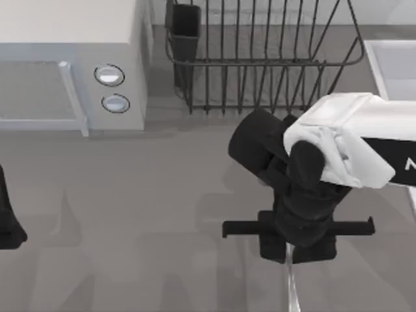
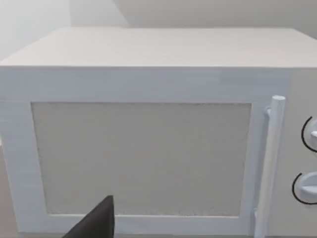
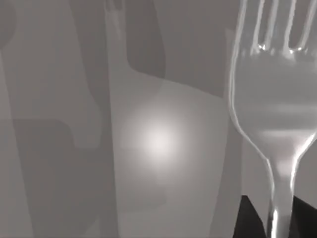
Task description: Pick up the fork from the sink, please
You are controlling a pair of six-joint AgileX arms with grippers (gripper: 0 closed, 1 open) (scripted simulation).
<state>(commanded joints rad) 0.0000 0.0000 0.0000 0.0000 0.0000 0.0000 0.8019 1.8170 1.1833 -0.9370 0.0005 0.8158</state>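
The fork (image 1: pixel 292 281) is a thin silvery strip sticking out from under my right gripper (image 1: pixel 290 255), which is shut on its handle over the grey table near the front edge. In the right wrist view the fork (image 3: pixel 277 94) is close up, tines pointing away, with its handle running down between the dark fingers (image 3: pixel 249 221). The sink (image 1: pixel 398 71) is a pale basin at the back right, apart from the fork and partly covered by my right arm. My left gripper (image 1: pixel 8 224) is parked at the table's left edge.
A white microwave (image 1: pixel 71 58) with two round knobs stands at the back left and fills the left wrist view (image 2: pixel 148 148). A dark wire dish rack (image 1: pixel 260 58) sits at the back middle, just behind my right arm. Bare grey table lies between the two arms.
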